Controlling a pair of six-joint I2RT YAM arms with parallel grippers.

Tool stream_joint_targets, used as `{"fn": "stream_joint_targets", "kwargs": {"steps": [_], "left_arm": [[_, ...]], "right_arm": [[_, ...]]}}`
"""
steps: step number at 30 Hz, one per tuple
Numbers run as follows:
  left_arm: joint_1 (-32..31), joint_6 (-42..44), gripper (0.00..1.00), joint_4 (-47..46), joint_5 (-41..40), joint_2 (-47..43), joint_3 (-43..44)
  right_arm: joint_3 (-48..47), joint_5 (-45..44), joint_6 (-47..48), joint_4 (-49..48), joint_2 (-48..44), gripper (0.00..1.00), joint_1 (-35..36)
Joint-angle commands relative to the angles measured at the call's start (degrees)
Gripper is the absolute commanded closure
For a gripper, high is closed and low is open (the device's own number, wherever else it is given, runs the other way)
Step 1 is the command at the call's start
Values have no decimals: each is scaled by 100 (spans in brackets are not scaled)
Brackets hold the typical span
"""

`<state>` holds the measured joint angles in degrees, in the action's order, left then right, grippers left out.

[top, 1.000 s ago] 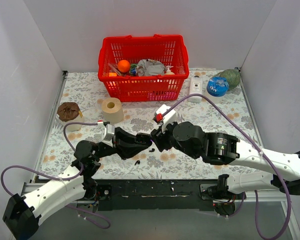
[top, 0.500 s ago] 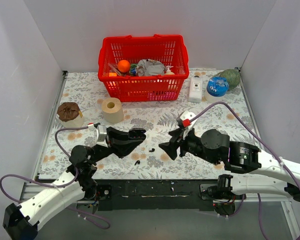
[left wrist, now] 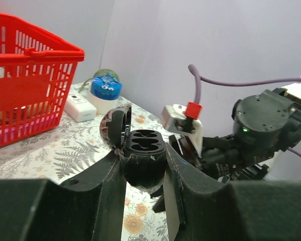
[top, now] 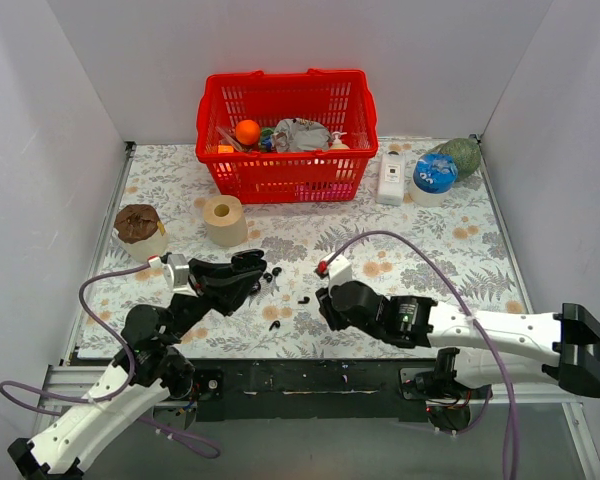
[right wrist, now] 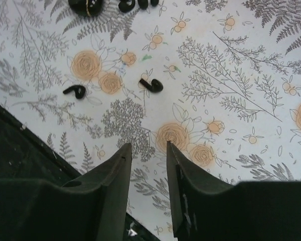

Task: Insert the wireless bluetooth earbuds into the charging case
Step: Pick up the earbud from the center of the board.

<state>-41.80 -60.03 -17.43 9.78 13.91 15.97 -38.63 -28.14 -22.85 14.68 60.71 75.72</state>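
The left tool (left wrist: 143,173) holds the open charging case (left wrist: 142,148) up off the counter (right wrist: 231,75). The right tool (right wrist: 148,150) is a little open and empty. Two black earbuds (right wrist: 151,84) lie on the counter near it.

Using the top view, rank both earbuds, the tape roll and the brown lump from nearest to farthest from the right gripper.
1. First earbud, just left of the right gripper.
2. Second earbud, farther left, toward the near edge.
3. Tape roll, up and left.
4. Brown lump, far left edge.
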Motion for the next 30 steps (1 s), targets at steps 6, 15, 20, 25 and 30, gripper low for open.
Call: {"fn": "stream_joint_targets", "kwargs": {"steps": [6,15,20,25,30], "left_arm": [[-12,0,100,925,-635,-389,319],[-12,-70,100,1330,-811,-740,372],[-12,-35,100,1462,-908,-873,346],[-12,18,100,1506,-899,-881,346],[-12,44,100,1506,-908,-899,381]], "right_arm": [[130,1512,-994,-2258,871,50,-1191],[-2007,1970,-430,-1521,3121,48,-1498],[-2359,2321,-764,-1678,3711,53,-1894],[-2596,2488,-782,-1889,4132,67,-1965],[-2816,2770,-773,-1942,4405,83,-1974]]}}
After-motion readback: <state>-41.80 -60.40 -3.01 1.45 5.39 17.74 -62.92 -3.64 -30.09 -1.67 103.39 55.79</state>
